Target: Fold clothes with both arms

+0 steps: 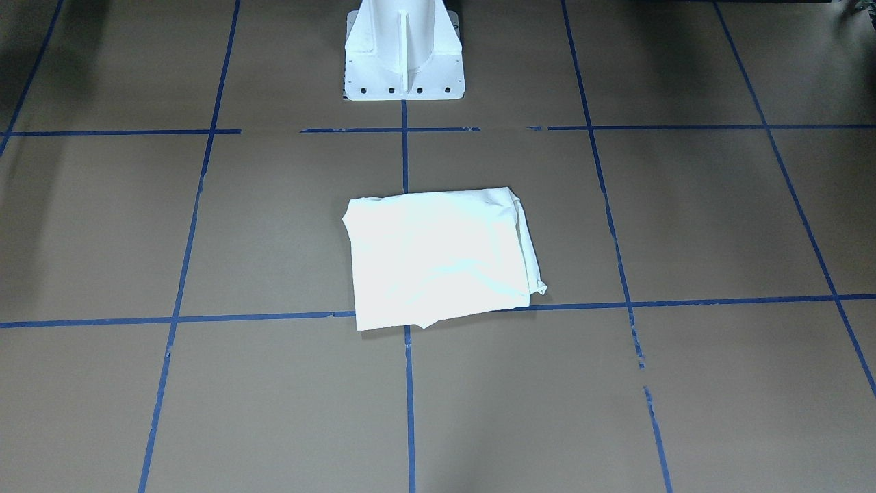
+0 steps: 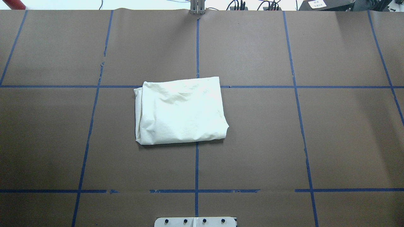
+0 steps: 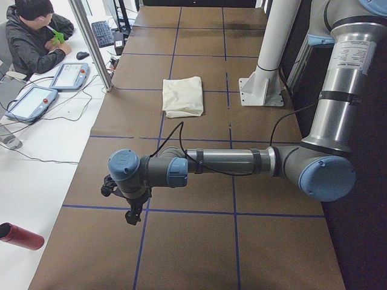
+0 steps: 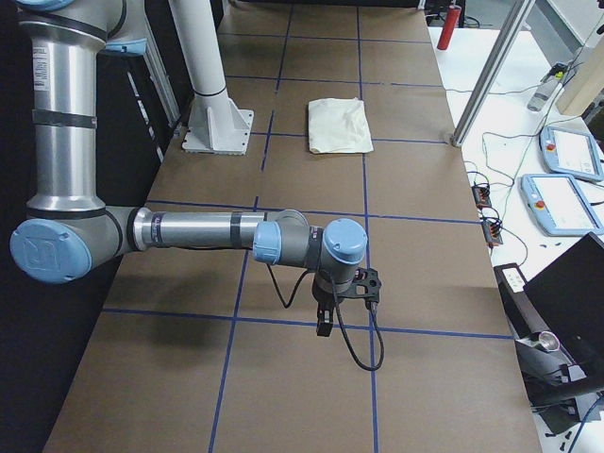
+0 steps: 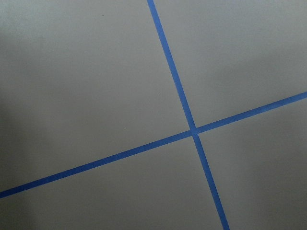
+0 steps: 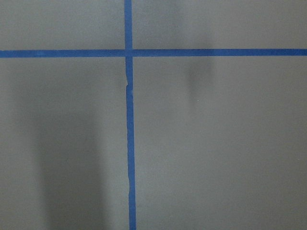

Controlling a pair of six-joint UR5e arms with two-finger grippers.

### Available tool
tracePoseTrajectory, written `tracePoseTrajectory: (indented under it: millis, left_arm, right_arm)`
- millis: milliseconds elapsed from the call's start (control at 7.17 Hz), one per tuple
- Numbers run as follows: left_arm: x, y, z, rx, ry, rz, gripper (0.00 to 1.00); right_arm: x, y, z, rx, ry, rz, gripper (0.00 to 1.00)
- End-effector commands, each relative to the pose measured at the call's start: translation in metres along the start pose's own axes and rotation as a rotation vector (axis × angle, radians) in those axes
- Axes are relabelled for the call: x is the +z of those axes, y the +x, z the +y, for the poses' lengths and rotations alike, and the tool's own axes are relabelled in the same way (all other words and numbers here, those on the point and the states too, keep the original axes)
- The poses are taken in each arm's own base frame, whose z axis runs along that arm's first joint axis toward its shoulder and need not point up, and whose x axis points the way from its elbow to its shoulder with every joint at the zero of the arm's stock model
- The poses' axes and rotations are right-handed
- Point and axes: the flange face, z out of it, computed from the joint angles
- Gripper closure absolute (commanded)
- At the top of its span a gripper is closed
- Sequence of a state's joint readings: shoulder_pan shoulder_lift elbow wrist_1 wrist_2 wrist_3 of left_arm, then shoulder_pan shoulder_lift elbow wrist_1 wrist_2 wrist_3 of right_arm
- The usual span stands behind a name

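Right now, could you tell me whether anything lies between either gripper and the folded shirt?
Nothing visible does. Only the brown table and its blue tape lines lie between the shirt and the left gripper or the right gripper.

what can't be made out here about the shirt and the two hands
- Shirt: folded to a rectangle; sleeves and collar hidden by its own folds in every view.
- Left hand: only in the exterior left view, small and dark; open or shut unclear.
- Right hand: likewise, only in the exterior right view.
- Overhead and front-facing views: neither hand is in frame; wrist cameras show only table and tape.
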State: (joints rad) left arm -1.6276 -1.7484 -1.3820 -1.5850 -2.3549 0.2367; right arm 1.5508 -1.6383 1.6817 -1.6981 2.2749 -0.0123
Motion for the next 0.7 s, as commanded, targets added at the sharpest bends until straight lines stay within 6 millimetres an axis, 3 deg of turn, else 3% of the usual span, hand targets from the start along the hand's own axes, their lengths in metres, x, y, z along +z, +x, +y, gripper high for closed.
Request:
tracePoseTrajectory:
  millis: [0, 558]
  left_arm:
    - [0.0010, -0.0006, 0.0021, -0.162, -0.001, 0.000, 0.00]
    - [0.0033, 0.0019, 0.0012, -0.148, 0.006, -0.001, 0.00]
  right_arm:
    - [0.0002, 0.0001, 0.0000, 0.000, 0.000, 0.000, 0.00]
    - [0.0007, 0.0006, 0.0001, 0.001, -0.001, 0.000, 0.00]
